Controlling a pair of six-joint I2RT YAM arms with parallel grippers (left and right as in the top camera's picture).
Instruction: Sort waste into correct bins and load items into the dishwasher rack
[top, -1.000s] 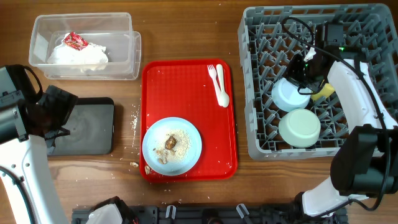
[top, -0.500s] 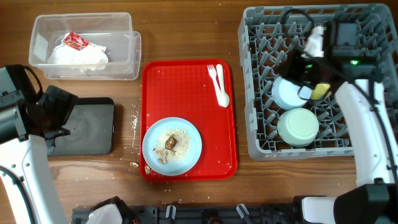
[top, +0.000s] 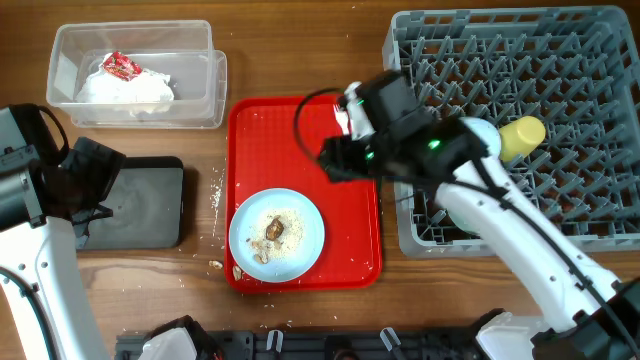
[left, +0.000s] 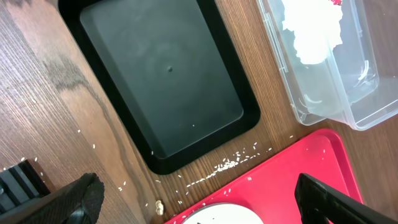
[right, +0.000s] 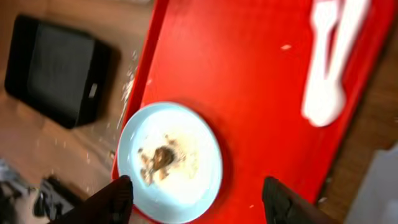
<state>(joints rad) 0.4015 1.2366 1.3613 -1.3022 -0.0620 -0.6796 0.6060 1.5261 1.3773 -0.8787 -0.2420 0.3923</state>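
Observation:
A light blue plate (top: 276, 235) with brown food scraps (top: 274, 229) and pale crumbs sits on the red tray (top: 290, 140). My right gripper (top: 338, 158) hovers over the tray, open and empty. In its wrist view the plate (right: 171, 162) lies between and ahead of the fingers of this gripper (right: 196, 205). The white fork and spoon (right: 329, 56) lie at the tray's far right. A yellow-green cup (top: 522, 135) lies in the grey rack (top: 500, 50); the bowls are hidden under the arm. My left gripper (left: 199, 205) is open near the black tray (left: 168, 81).
The clear tub (top: 60, 40) holds white napkins (top: 125, 88) and a red-and-white wrapper (top: 120, 65). Loose crumbs (top: 215, 195) lie on the wood between the black tray (top: 140, 200) and the red tray. A small scrap (top: 215, 264) sits off the red tray's front left corner.
My right arm swung left from the rack to over the red tray and its gripper opened. The yellow-green cup stays behind in the rack. The left arm has not moved.

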